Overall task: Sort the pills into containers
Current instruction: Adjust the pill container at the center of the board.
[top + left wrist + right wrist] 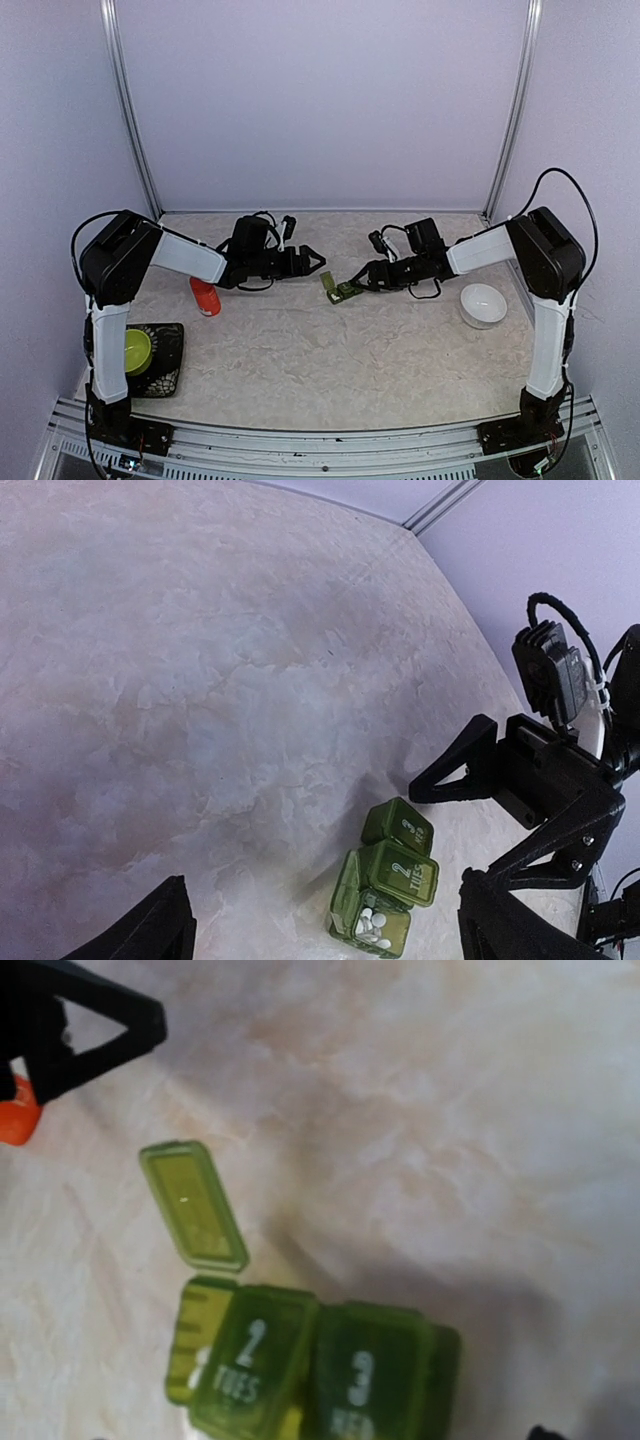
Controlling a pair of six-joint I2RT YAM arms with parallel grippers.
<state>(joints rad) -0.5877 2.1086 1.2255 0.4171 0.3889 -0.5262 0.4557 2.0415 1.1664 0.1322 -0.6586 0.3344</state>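
Observation:
The containers (398,872) are a dark green pill box of three cells on the table between both grippers, also seen in the top view (340,290) and the right wrist view (320,1370). The cells marked 2 and 3 have their lids down. The end cell stands open with its lid (195,1205) flipped back, and small white pills (372,923) lie inside it. My left gripper (316,262) hovers open just left of the box, nothing between its fingers (150,930). My right gripper (442,832) is open too, its tips close beside the box on the right.
An orange-capped bottle (205,296) stands left of the left gripper. A white bowl (483,305) sits at the right. A lime-green bowl (136,350) rests on a black tray (170,375) at the near left. Walls close off the back and sides.

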